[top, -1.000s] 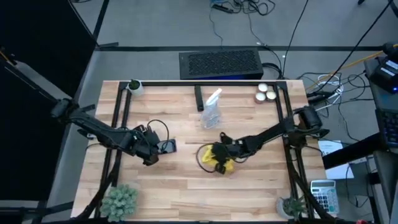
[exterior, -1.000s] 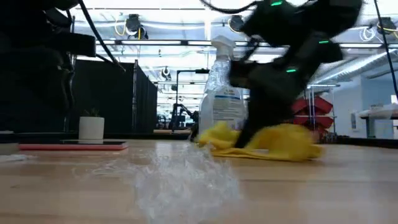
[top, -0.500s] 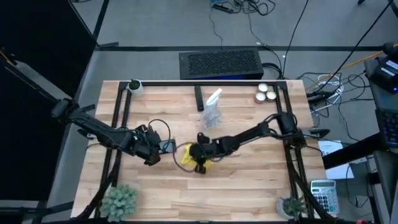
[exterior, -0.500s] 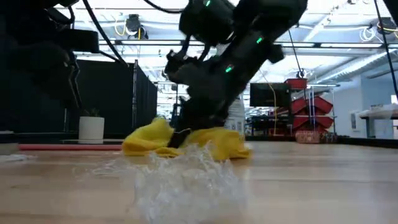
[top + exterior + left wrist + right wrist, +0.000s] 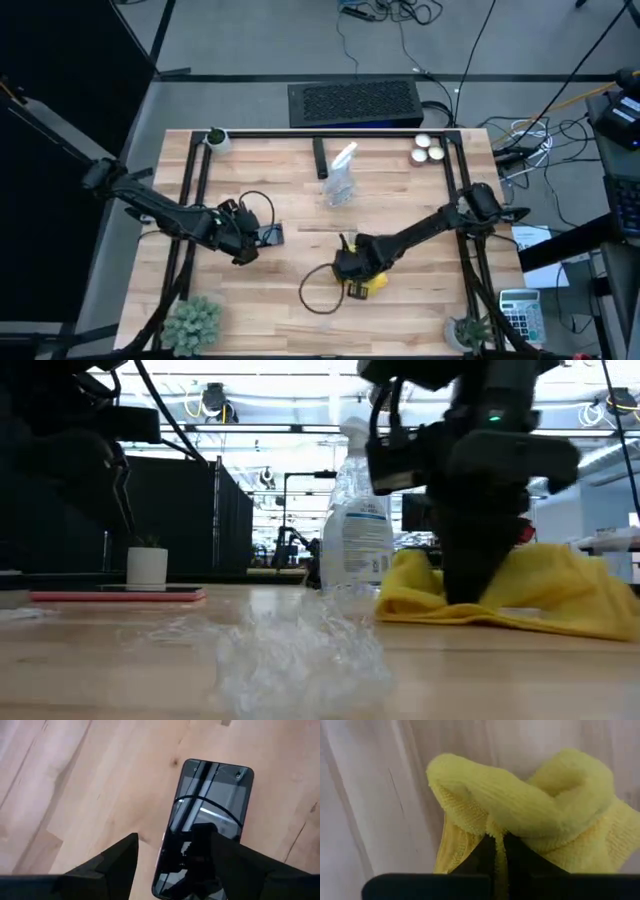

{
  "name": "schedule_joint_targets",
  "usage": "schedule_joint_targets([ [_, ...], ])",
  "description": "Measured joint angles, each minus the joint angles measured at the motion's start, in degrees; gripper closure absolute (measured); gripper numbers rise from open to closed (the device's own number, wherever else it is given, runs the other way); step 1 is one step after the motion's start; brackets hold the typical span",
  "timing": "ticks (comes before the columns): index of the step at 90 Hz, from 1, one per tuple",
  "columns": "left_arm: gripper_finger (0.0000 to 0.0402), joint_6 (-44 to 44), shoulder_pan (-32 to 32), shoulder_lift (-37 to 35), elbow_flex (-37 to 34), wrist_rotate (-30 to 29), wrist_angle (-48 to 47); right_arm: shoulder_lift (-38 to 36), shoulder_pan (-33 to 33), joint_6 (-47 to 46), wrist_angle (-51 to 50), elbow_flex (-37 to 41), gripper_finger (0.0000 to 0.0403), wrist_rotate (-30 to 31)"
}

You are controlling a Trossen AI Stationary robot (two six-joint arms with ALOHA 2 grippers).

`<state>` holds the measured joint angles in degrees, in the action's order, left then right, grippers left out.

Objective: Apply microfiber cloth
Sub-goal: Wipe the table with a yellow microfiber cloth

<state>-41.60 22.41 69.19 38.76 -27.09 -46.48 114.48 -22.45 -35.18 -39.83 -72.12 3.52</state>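
The right pincer (image 5: 352, 270) is clamped on the bunched microfiber cloth (image 5: 368, 283), low over the table (image 5: 420, 310), well apart from the phone (image 5: 268, 236). The left pincer (image 5: 243, 243), fingers apart, hovers over the phone's near end, closer.

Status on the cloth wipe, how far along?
Done: the right gripper has the bright yellow microfiber cloth pinched between its fingers, bunched on the wooden table.
In hand: the left gripper sits over the black phone.
Left: cloth and phone are apart; no contact with the screen.
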Motion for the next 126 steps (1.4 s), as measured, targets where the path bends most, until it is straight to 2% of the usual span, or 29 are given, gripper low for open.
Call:
schedule_joint_targets([
  [8,0.0175,0.0,0.0,0.0,0.0,-0.1,0.2,0.0,-1.5,0.1,2.9,0.3,0.0399,0.9],
  [23,0.0175,2.0,0.0,0.0,0.0,-0.2,2.2,1.1,-2.1,4.4,21.5,0.4,0.0399,0.0],
  [34,0.0175,4.5,0.0,0.0,0.0,-0.3,3.7,3.6,0.2,10.4,31.9,0.4,0.0399,0.4],
  [50,0.0175,5.1,0.0,0.0,0.0,-0.3,4.0,8.7,5.6,12.6,42.3,-2.2,0.0399,0.9],
  [67,0.0175,7.8,0.0,0.0,0.0,-0.2,3.8,16.5,9.4,17.7,40.7,-14.2,0.0399,2.1],
  [84,0.0175,9.2,0.0,0.0,0.0,0.0,3.4,22.6,13.2,16.5,29.0,-26.2,0.0399,1.7],
  [91,0.0175,9.4,0.0,0.0,0.0,0.0,3.4,23.4,14.8,16.3,25.0,-27.9,0.0399,2.3],
  [113,0.0175,9.6,0.0,0.0,0.0,0.1,3.4,21.2,18.7,17.7,13.3,-28.1,0.0399,9.6],
  [126,0.0175,9.4,0.0,0.0,0.0,0.1,3.3,19.9,19.0,16.5,9.4,-28.0,0.0399,9.7],
])
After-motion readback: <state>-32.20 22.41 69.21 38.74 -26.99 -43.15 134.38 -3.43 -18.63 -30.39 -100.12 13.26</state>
